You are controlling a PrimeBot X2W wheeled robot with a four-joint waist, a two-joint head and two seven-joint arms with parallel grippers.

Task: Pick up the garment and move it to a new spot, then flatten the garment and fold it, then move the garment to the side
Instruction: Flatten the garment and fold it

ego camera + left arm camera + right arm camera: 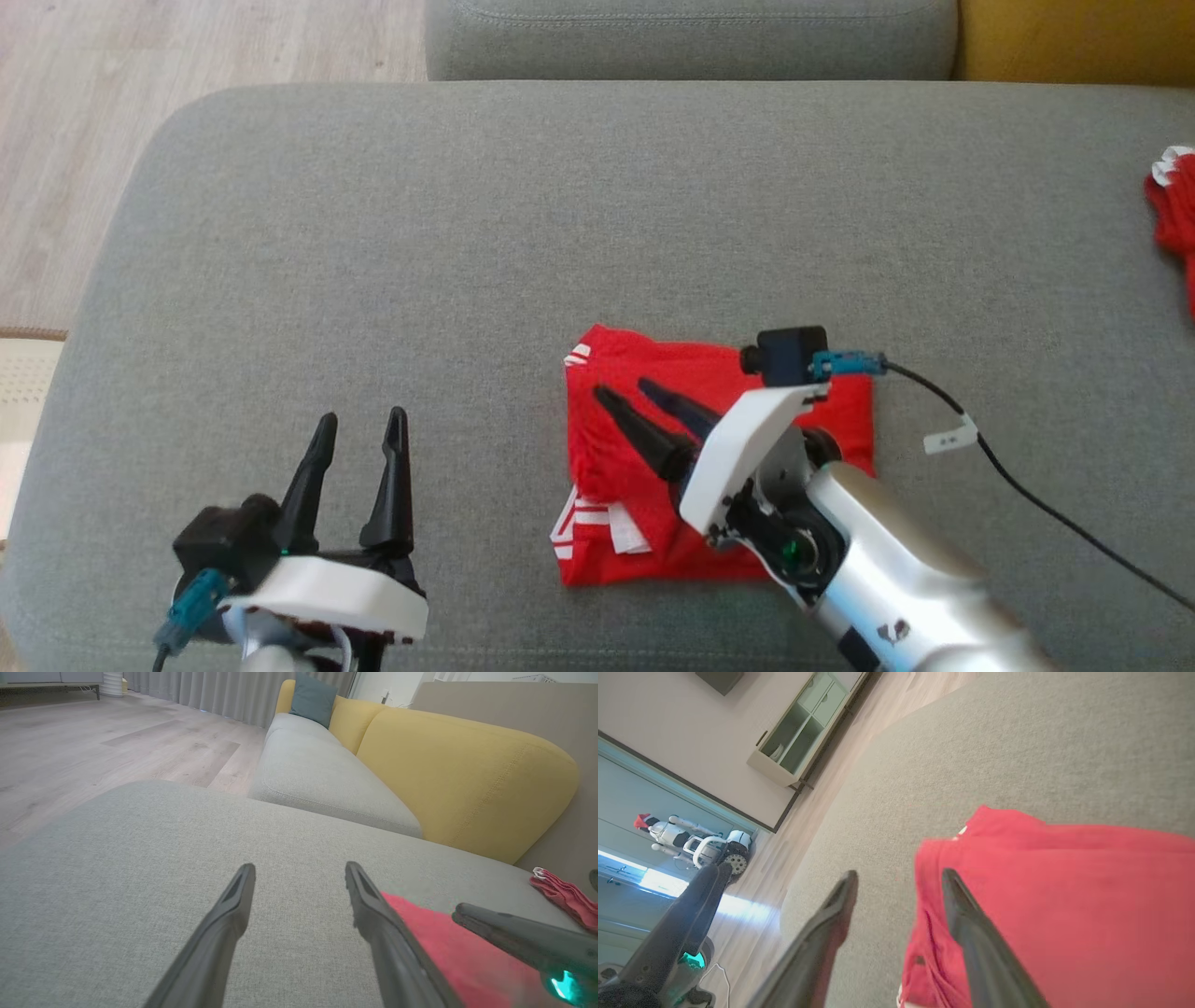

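Gaping right tool [620, 385] over folded red garment [611, 467], nothing gripped; left tool [362, 414] equally wide.

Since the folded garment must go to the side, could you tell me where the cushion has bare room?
Bare: the broad cushion stretch beyond the garment, and the strip between it and the left gripper. Crowded: the right gripper over the garment, the cable right of it, another red cloth at the right edge.

A home living room: grey sofa [317, 779] with yellow back and a teal cushion [313, 697], wood floor [93, 742], long curtains [224, 690], a cabinet [803, 732].
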